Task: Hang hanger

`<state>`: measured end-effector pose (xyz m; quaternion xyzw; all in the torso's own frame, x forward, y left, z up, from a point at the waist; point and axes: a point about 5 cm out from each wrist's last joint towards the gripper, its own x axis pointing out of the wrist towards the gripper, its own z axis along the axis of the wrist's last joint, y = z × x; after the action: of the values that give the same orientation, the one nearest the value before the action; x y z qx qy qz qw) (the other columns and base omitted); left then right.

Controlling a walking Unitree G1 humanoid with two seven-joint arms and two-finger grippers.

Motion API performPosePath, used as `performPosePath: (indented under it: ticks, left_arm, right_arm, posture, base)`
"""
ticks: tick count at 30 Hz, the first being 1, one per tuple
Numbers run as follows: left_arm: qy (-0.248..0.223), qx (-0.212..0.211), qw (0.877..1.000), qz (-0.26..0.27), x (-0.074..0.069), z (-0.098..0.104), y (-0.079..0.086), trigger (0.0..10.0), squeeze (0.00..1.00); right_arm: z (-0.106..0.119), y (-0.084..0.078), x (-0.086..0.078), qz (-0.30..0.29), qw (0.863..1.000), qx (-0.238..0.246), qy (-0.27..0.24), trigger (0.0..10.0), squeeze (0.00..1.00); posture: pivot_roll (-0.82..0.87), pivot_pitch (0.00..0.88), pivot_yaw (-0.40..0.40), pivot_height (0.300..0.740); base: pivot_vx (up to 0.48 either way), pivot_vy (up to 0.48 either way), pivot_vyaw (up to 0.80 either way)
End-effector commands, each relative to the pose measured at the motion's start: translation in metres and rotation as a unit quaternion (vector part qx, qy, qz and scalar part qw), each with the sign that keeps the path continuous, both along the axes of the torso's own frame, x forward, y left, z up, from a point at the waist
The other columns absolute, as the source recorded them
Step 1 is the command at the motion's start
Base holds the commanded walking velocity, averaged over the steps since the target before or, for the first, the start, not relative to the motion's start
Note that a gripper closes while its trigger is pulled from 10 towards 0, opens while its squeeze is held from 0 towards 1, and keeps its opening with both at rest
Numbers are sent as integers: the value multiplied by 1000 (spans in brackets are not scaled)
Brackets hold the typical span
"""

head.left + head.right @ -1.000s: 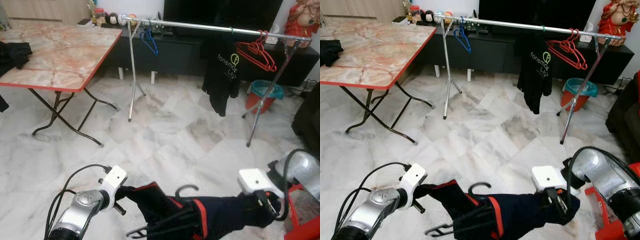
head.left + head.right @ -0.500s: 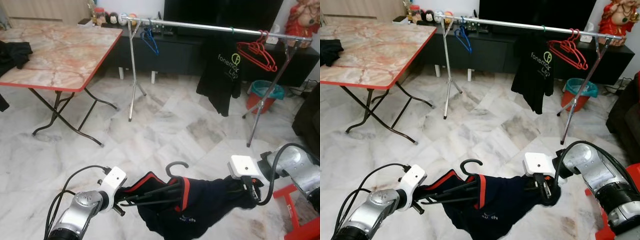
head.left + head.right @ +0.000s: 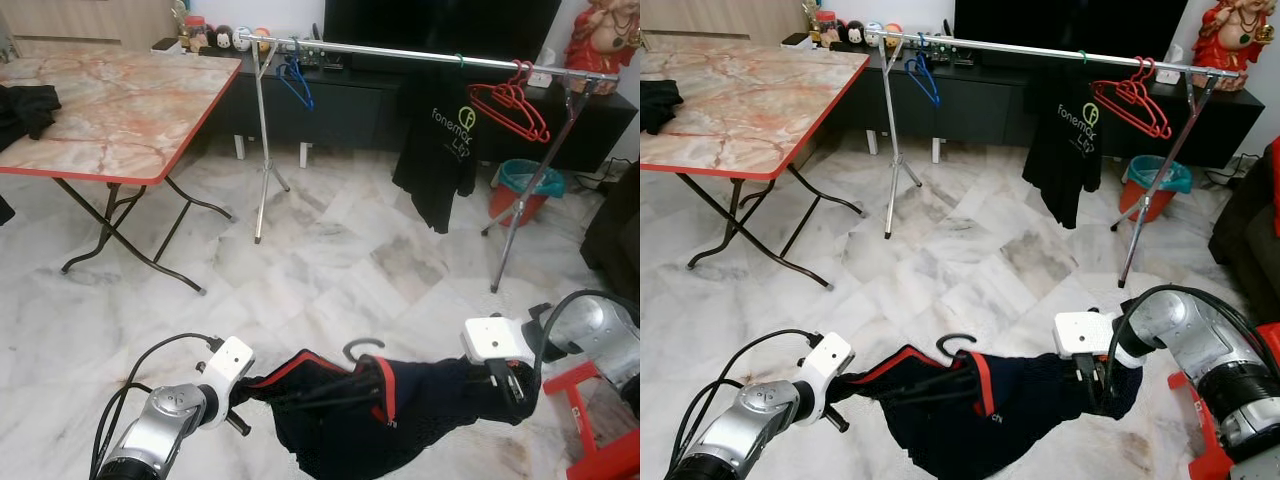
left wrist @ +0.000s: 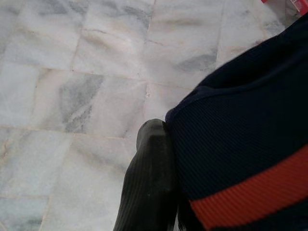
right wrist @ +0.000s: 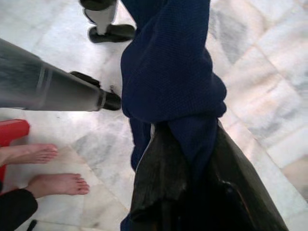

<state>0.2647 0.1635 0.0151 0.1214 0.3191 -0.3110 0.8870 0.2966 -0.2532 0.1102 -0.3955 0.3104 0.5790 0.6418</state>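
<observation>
Navy shirt (image 3: 400, 415) on black hanger (image 3: 345, 380), stretched between both claws.
Left claw (image 3: 250, 385) and right claw (image 3: 510, 385) each clamped on fabric, above marble floor (image 3: 330, 260).

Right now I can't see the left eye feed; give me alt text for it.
Both grippers hold a navy garment with red trim on a black hanger stretched between them low over the marble floor, left gripper at one end, right gripper at the other. Ahead stands a metal clothes rail with red hangers, a blue hanger and a black T-shirt.
</observation>
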Motion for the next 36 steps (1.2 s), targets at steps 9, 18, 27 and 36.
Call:
performPosePath:
  ticks: [9, 18, 27, 36]
  left_arm:
    - [8, 14, 1000, -13, -2, -3, 0, 10000, 0]
    - [19, 24, 999, -32, -7, -7, 0, 10000, 0]
    - [20, 22, 999, -38, -7, -7, -3, 10000, 0]
    - [5, 19, 999, -27, -1, 0, -1, 10000, 0]
  right_arm:
    - [0, -11, 4, -15, 998, -56, -29, 10000, 0]
    - [9, 11, 7, -32, 996, 85, -8, 10000, 0]
    - [6, 7, 6, -19, 999, 42, -13, 10000, 0]
    - [-15, -1, -5, -13, 999, -38, 14, 10000, 0]
  posture:
    - [-18, 0, -52, 740]
    - [-22, 0, -48, 740]
    - [-19, 0, -50, 740]
    - [-15, 0, -51, 740]
  base:
    - [0, 0, 0]
    - [0, 0, 0]
    - [0, 0, 0]
    - [0, 0, 0]
